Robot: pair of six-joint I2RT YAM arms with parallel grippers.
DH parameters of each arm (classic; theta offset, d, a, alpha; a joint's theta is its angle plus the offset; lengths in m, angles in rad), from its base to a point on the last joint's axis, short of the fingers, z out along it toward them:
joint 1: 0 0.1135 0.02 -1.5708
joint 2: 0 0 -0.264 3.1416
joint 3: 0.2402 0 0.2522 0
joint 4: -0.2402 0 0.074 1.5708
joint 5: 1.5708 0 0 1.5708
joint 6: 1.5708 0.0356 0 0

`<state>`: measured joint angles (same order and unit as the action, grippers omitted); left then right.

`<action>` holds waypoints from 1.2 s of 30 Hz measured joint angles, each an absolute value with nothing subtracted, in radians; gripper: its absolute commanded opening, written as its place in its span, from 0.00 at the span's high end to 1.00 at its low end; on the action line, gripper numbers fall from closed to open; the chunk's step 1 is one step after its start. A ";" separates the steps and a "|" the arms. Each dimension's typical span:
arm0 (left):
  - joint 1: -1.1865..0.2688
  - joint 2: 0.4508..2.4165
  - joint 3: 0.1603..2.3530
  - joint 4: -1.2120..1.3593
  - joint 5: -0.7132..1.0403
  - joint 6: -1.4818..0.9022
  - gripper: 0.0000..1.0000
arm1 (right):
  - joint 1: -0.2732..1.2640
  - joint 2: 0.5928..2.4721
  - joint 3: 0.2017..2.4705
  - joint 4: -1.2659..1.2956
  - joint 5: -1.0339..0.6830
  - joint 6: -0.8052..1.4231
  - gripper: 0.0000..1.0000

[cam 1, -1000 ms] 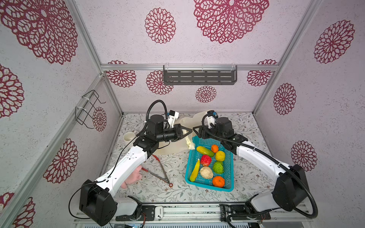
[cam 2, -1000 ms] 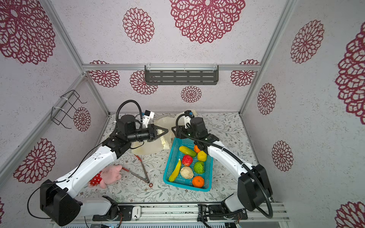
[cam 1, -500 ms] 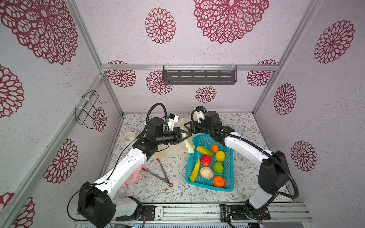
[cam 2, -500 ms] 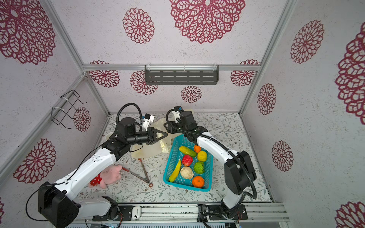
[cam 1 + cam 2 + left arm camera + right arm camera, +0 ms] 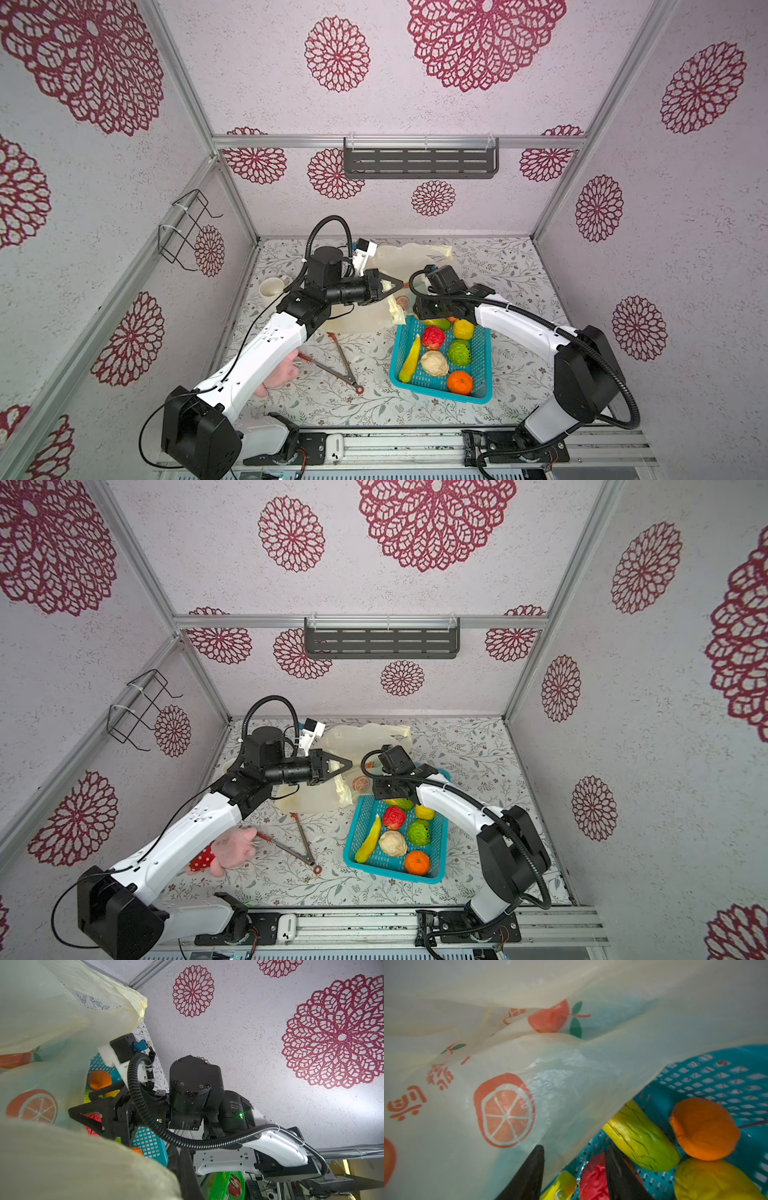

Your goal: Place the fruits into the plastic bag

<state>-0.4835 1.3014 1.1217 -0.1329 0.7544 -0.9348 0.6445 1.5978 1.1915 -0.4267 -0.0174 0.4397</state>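
The cream plastic bag (image 5: 409,259) with orange prints lies at the back. My left gripper (image 5: 397,286) is shut on its edge and holds it up, as the left wrist view also shows (image 5: 184,1159). My right gripper (image 5: 575,1169) is open at the teal basket's far-left corner, the bag's (image 5: 508,1109) hanging edge between its fingers (image 5: 536,1167). In the basket (image 5: 436,394) lie the fruits: banana (image 5: 409,359), red ball (image 5: 433,337), green ball (image 5: 459,352), lemon (image 5: 463,329), pear (image 5: 434,363), tangerine (image 5: 459,382) and a green-yellow fruit (image 5: 641,1140).
Metal tongs (image 5: 340,365) and a pink plush toy (image 5: 232,848) lie left of the basket (image 5: 390,875). A white mug (image 5: 272,286) stands by the left wall. A grey shelf (image 5: 419,162) hangs on the back wall, a wire rack (image 5: 187,228) on the left wall.
My right gripper has come down to the basket's far-left corner under the bag's edge, and its fingers have drawn closer together. The left gripper has stayed put with the bag.
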 measured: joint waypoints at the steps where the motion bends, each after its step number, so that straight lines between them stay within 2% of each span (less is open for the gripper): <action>1: -0.483 1.303 1.125 -0.133 0.762 -0.933 1.00 | 0.640 1.596 1.192 -0.428 -0.014 0.439 0.48; 6: -0.481 1.324 1.141 -0.132 0.786 -0.926 1.00 | 0.597 1.524 1.182 -0.426 -0.009 0.417 0.36; 12: -0.481 1.344 1.142 -0.132 0.797 -0.925 1.00 | 0.482 1.291 1.151 -0.421 0.030 0.405 0.32; 16: -0.481 1.344 1.142 -0.125 0.798 -0.919 1.00 | 0.421 1.216 1.083 -0.418 0.050 0.420 0.32; 27: -0.482 1.339 1.142 -0.155 0.740 -0.850 1.00 | 0.460 1.425 0.923 -0.331 -0.124 0.445 0.32; 36: -0.500 1.331 1.142 -0.184 0.671 -0.803 1.00 | 0.501 1.599 1.025 -0.298 -0.131 0.406 0.20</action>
<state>-0.4995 1.3308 1.1419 -0.1841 0.6708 -0.8028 0.5011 1.5990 1.0252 -0.2977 -0.1310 0.4065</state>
